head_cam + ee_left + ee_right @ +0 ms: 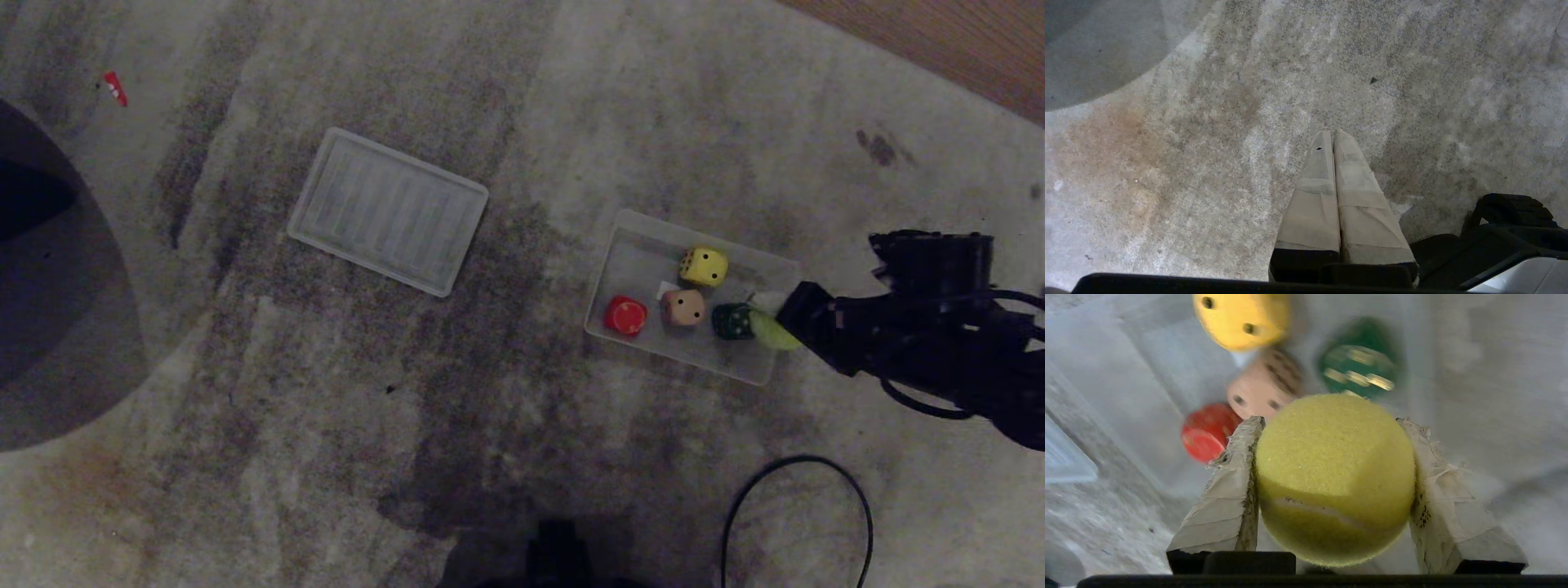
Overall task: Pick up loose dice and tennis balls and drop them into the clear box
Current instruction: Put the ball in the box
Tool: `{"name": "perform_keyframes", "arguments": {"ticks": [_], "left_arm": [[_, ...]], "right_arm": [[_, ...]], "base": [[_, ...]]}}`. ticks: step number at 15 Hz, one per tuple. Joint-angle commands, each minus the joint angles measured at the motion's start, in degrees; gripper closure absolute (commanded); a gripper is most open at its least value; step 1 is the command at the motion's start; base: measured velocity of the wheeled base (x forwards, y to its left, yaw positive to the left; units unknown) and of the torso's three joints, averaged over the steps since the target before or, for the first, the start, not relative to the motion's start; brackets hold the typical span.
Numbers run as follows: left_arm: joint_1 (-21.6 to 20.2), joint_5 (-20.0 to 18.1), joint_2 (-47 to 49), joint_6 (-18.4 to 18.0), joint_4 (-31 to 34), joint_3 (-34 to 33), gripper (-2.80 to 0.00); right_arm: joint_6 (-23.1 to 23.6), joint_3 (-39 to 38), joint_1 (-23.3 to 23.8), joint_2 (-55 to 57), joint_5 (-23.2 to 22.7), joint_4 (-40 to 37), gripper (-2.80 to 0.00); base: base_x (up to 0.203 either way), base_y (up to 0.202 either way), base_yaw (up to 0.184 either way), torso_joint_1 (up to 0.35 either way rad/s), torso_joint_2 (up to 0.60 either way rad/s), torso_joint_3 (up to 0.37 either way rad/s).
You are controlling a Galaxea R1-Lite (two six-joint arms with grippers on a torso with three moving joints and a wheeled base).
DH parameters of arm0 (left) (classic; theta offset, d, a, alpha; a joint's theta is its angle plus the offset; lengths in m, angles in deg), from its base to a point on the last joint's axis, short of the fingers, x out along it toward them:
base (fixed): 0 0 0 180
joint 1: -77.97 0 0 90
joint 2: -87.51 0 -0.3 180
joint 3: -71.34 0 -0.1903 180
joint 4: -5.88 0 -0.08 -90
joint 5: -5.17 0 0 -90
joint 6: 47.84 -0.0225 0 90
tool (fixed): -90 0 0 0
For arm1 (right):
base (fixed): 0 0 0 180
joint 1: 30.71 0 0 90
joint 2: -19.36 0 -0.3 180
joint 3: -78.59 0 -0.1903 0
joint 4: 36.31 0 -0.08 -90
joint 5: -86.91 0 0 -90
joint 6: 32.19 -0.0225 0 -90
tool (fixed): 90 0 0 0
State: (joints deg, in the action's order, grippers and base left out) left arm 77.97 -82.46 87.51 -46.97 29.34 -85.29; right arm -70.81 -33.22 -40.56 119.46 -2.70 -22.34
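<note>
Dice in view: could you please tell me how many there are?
4, all in the clear box: red, tan, yellow, green. The right gripper may hide others.

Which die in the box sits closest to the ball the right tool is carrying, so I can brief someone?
Find the clear box on the grey carpet, right of the flat ribbed panel. Four dice lie inside; take the one at the end nearest the right tool holding the tennis ball. It is the dark green die, the only dark one.

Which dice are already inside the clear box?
All four: the red die, tan die, yellow die and dark green die lie within the clear box walls.
</note>
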Motion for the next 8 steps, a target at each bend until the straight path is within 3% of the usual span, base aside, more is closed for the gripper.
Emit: {"name": "perform_keyframes", "arguments": {"ticks": [1,3,4,8], "left_arm": [[0.00,0.01,0.09,0.00,-0.01,-0.09,0.00],[0.00,0.01,0.09,0.09,-0.01,-0.09,0.00],[0.00,0.09,0.09,0.09,-0.01,-0.09,0.00],[0.00,0.01,0.09,0.09,-0.01,-0.09,0.00]], "right_arm": [[-0.38,3.21,-2.79,9.28,-0.23,7.84,0.00],[-0.84,6.39,-3.54,10.68,-0.06,10.43,0.00],[-0.85,6.50,-3.59,10.72,-0.13,11.81,-2.80],[-0.13,7.27,-3.16,10.72,-0.30,15.76,-2.80]], "base": [[0.000,0.000,0.000,0.000,0.00,0.000],[0.000,0.000,0.000,0.000,0.00,0.000],[0.000,0.000,0.000,0.000,0.00,0.000],[0.000,0.000,0.000,0.000,0.00,0.000]]}}
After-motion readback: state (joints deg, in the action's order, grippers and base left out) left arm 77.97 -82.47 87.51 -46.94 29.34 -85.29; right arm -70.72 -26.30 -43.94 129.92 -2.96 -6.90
